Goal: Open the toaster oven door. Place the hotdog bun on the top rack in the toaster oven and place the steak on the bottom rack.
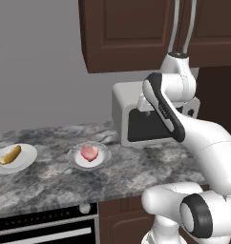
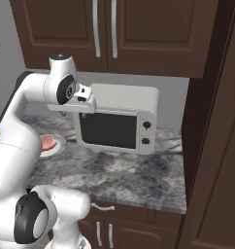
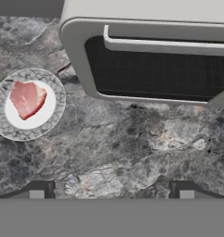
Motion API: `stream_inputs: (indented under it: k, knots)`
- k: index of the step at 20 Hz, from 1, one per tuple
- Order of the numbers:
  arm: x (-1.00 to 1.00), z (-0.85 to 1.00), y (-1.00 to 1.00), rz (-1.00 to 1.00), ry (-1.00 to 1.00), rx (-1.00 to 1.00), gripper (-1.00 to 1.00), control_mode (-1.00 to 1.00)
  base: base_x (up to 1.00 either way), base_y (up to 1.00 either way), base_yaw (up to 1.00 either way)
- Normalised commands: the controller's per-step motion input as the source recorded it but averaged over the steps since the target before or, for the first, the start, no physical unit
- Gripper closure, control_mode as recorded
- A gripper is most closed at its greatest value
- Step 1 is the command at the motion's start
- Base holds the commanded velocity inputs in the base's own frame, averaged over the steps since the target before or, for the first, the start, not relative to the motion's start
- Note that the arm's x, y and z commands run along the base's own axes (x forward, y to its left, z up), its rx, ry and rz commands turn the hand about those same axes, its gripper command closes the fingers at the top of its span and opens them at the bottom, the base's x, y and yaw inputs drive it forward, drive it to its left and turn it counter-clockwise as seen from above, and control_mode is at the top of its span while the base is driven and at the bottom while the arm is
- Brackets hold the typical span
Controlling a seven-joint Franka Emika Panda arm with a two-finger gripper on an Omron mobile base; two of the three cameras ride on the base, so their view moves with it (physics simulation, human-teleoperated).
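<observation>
- The light grey, boxy toaster oven (image 2: 117, 116) stands on the mottled grey stone counter (image 3: 132, 143), at centre right of the left base view and across the top of the hand view. Its flat door with dark glass window (image 3: 155, 69) is shut, with a pale bar handle (image 3: 164, 44) along its upper edge.
- The two-finger gripper (image 3: 111, 192) hangs above the counter in front of the door, its dark tips spread wide at the bottom of the hand view and holding nothing.
- Risk: the handle is a thin bar close to the door face. A slightly off approach could push on the glass or slip off the bar, and a pull not following the bottom hinge could drag the whole oven forward.
- The flat pinkish-red steak (image 3: 27, 98) lies on a patterned round plate (image 3: 5, 125) at left of the hand view, near the oven; the falling door might reach that plate.
- The elongated golden bun (image 1: 10, 155) lies on a white plate (image 1: 26, 159) at lower left of the left base view, well apart.
</observation>
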Motion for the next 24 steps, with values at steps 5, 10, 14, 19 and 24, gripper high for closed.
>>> stream_inputs:
  k: [5, 10, 14, 19, 24]
  knots:
    - [0.00, 0.00, 0.00, 0.00, 0.00, 0.00, -1.00, 1.00, -0.06, 0.04, 0.00]
    - [0.00, 0.00, 0.00, 0.00, 0.00, 0.00, -1.00, 1.00, -0.06, 0.39, 0.00]
    - [0.00, 0.00, 0.00, 0.00, 0.00, 0.00, -1.00, 1.00, -0.02, 0.41, 0.05]
    - [0.00, 0.00, 0.00, 0.00, 0.00, 0.00, -1.00, 1.00, 0.00, 0.54, 0.00]
    - [0.00, 0.00, 0.00, 0.00, 0.00, 0.00, -1.00, 1.00, 0.02, 0.60, 0.00]
